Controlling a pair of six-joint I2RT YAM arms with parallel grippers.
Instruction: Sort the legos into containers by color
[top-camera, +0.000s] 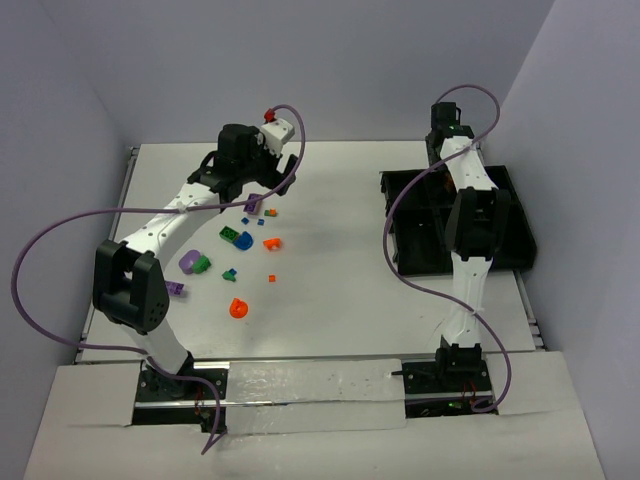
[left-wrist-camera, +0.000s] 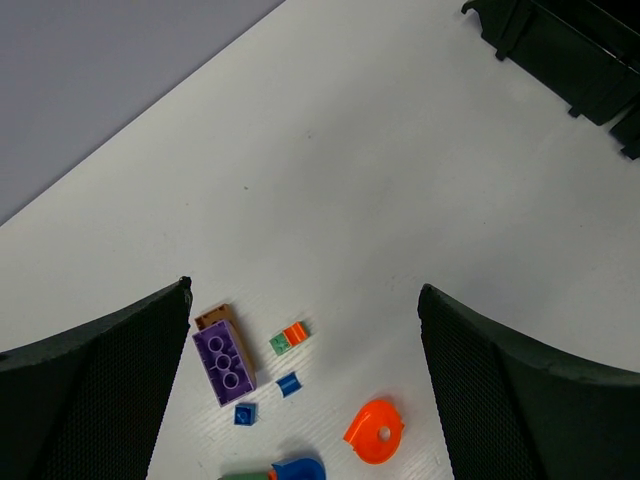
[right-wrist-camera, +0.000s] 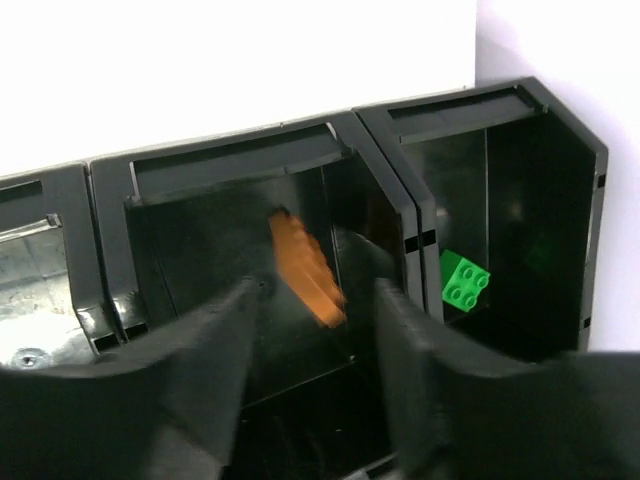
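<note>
Right gripper (right-wrist-camera: 315, 295) stands with jaws half parted over the containers' (right-wrist-camera: 230, 160) middle compartment, orange brick (right-wrist-camera: 305, 268) blurred, seemingly loose between them; better to open fully, holding steady. Left gripper (left-wrist-camera: 305, 290) gapes wide, legos (left-wrist-camera: 226, 362) at seven o'clock

Legos (top-camera: 232, 236) scattered loose; black containers (top-camera: 516, 225) well apart, at rt.
Blurred orange brick (right-wrist-camera: 305, 270) in mid compartment, green brick (right-wrist-camera: 465, 279) in adj. one.
</note>
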